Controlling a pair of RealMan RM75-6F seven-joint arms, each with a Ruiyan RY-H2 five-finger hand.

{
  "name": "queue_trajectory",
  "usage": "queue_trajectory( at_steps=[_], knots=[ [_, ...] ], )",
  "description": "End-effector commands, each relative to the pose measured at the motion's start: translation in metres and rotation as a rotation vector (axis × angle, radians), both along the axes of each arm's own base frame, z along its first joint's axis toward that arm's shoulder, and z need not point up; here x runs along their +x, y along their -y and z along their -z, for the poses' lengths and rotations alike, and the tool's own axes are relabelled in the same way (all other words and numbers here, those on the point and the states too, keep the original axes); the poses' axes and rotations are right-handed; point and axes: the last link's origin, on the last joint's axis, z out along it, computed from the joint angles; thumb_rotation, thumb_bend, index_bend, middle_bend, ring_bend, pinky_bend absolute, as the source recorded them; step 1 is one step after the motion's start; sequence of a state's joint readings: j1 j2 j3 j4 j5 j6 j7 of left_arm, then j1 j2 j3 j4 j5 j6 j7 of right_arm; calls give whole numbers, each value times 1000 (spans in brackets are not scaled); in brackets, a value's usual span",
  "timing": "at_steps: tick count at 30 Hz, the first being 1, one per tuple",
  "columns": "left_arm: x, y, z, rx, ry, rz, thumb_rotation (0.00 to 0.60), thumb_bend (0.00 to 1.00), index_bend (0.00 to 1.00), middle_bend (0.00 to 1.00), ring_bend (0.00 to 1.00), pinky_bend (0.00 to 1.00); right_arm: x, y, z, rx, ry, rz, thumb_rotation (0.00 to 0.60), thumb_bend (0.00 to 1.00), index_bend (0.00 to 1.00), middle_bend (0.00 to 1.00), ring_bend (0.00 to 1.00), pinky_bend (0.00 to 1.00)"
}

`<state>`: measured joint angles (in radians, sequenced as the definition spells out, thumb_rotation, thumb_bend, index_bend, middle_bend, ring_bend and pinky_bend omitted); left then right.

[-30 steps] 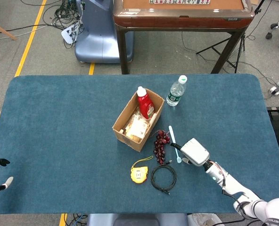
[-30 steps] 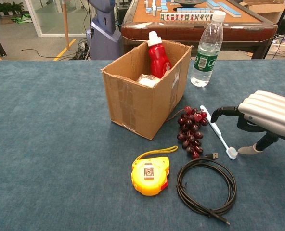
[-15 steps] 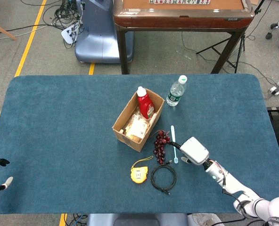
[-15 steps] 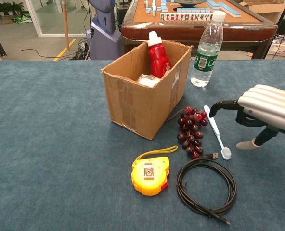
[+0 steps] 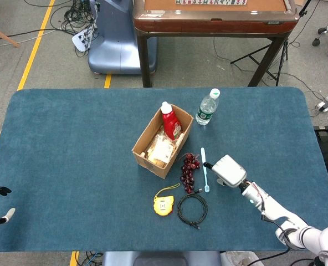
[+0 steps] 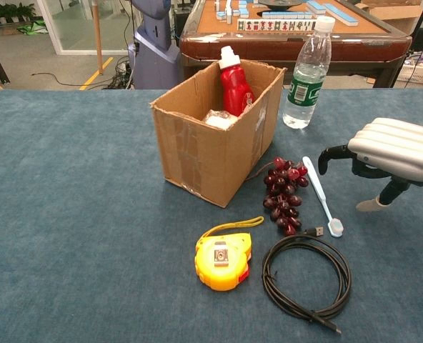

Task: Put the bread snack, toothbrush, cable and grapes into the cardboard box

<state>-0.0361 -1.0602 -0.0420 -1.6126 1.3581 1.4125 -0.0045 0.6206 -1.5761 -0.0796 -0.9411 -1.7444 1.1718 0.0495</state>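
Chest view: the right robot hand (image 6: pixel 390 161), fingers curled downward and holding nothing, hovers over the blue-carpeted table (image 6: pixel 76 214). Just beside its fingertips, on the side toward the brown cardboard box (image 6: pixel 215 143), lies the white toothbrush (image 6: pixel 320 195), untouched, with dark red grapes (image 6: pixel 283 193) beyond it.
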Motion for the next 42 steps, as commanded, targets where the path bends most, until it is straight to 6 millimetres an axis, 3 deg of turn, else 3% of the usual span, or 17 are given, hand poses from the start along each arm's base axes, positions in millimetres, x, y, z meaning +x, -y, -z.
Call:
queue_trajectory(
  at_steps=[1, 8, 19, 42],
  knots=[
    [0, 0, 0, 0, 0, -2, 600, 212, 376, 405, 312, 486, 6, 7, -3, 24, -60, -5, 600, 116, 372, 1000, 942, 934],
    [0, 1, -1, 4, 3, -2, 600, 212, 376, 405, 312, 487, 14, 8, -3, 45, -125, 32, 600, 510, 372, 1000, 974, 960],
    [-1, 0, -1, 3, 4, -4, 600, 212, 376, 405, 312, 487, 17, 13, 5, 61, -151, 83, 600, 980, 370, 1000, 1000, 980],
    [0, 2, -2, 5, 4, 0, 600, 212, 376, 405, 312, 487, 23, 23, 23, 57, -127, 95, 600, 1000, 348, 1000, 1000, 982]
  ],
)
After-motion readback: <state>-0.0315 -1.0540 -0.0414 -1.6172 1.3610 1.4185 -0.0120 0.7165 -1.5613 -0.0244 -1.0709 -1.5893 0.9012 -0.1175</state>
